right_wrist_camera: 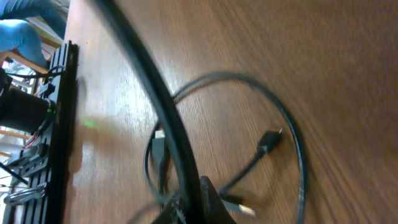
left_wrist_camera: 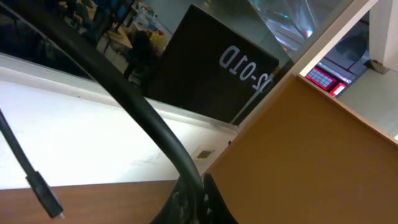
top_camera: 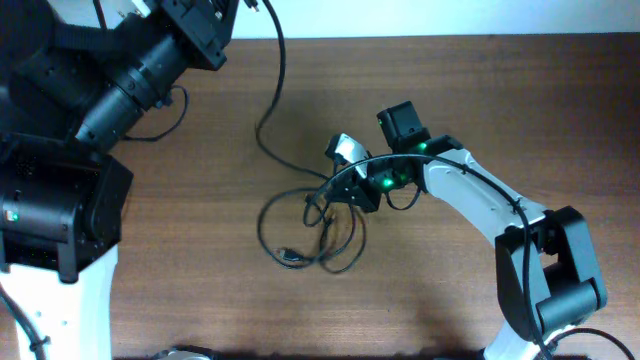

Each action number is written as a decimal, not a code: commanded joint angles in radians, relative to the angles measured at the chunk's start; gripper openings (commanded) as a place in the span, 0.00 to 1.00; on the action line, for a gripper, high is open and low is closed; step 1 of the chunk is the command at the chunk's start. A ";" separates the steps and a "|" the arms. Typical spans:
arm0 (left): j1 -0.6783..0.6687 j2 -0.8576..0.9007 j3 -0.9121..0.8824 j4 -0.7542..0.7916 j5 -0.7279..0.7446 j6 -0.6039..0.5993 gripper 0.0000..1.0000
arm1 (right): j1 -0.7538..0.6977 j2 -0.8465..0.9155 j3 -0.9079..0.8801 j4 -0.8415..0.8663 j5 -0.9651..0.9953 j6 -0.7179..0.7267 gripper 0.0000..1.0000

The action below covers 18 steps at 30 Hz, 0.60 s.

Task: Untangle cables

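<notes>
The cables (top_camera: 312, 232) are thin black cords lying in loose loops on the wooden table, with a plug end (top_camera: 290, 256) at the front. One cord (top_camera: 272, 110) runs from the loops up to my left gripper (top_camera: 240, 10), which is raised at the table's far edge and shut on it (left_wrist_camera: 155, 130). My right gripper (top_camera: 350, 188) is low over the loops and shut on a cord (right_wrist_camera: 163, 106). The right wrist view shows a wide loop (right_wrist_camera: 292, 134), a black plug (right_wrist_camera: 268, 142) and a metallic plug tip (right_wrist_camera: 241, 206). A second thin cord end (left_wrist_camera: 45, 194) hangs in the left wrist view.
The left arm's large black body (top_camera: 60, 190) fills the left side of the table. The right arm's white link (top_camera: 470, 200) crosses the right side. A black rack (right_wrist_camera: 59, 112) stands beyond the table edge in the right wrist view.
</notes>
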 commanded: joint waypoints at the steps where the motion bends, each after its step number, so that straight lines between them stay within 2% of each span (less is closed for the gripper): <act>1: 0.006 -0.019 0.023 0.006 -0.010 0.006 0.00 | -0.026 0.001 -0.005 -0.039 0.009 -0.005 0.04; 5: 0.006 -0.019 0.023 -0.031 -0.056 0.029 0.00 | -0.059 -0.007 -0.005 -0.105 0.001 -0.005 0.04; 9: 0.006 -0.018 0.022 -0.134 -0.094 0.091 0.00 | -0.123 -0.036 -0.001 -0.169 -0.005 -0.005 0.04; 13: 0.006 -0.002 0.022 -0.283 -0.103 0.198 0.00 | -0.209 -0.076 0.046 -0.282 -0.041 -0.005 0.04; 18: 0.006 0.059 0.022 -0.505 -0.101 0.390 0.00 | -0.327 -0.155 0.146 -0.419 -0.229 -0.005 0.04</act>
